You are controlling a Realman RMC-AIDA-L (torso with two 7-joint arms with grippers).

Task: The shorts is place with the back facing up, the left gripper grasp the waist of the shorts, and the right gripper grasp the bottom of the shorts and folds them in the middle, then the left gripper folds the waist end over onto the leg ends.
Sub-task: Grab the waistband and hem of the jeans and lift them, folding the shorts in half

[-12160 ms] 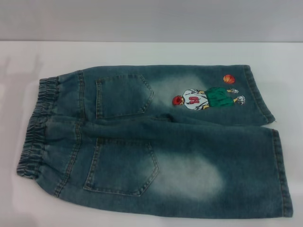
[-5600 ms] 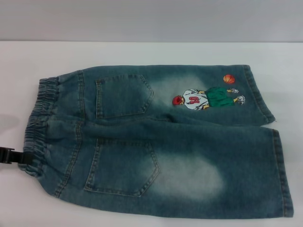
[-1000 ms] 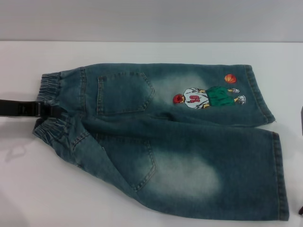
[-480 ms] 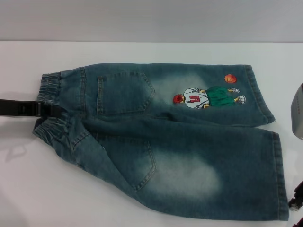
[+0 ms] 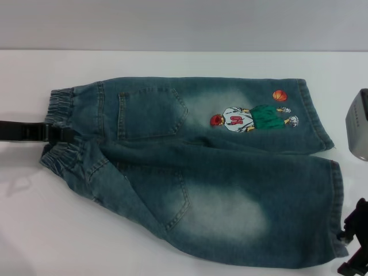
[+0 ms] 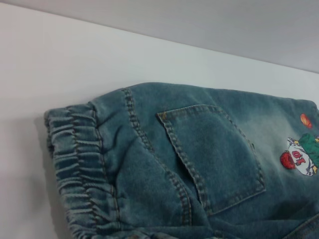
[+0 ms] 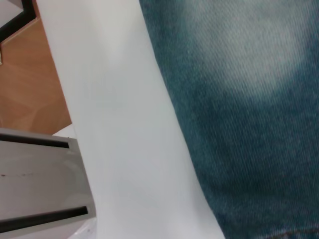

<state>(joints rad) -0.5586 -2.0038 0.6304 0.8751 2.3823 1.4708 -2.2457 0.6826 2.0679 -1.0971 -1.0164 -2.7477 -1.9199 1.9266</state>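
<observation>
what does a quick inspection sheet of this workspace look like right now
surface: white table, bare around the garment
job's things: shorts back up, flat; waist bunched, near side skewed
clutter: nothing seen
grippers: left tool at the waist's middle, fingers buried in the fabric; right tool at the near leg hem, grip unclear
cables: nothing seen
surroundings: grey wall; wooden floor beside the table in the right wrist view

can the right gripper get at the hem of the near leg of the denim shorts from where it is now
Probably yes. The bulky black right gripper sits right at the near leg's flat stitched hem of the faded blue denim shorts, and nothing lies between them on the white table.
</observation>
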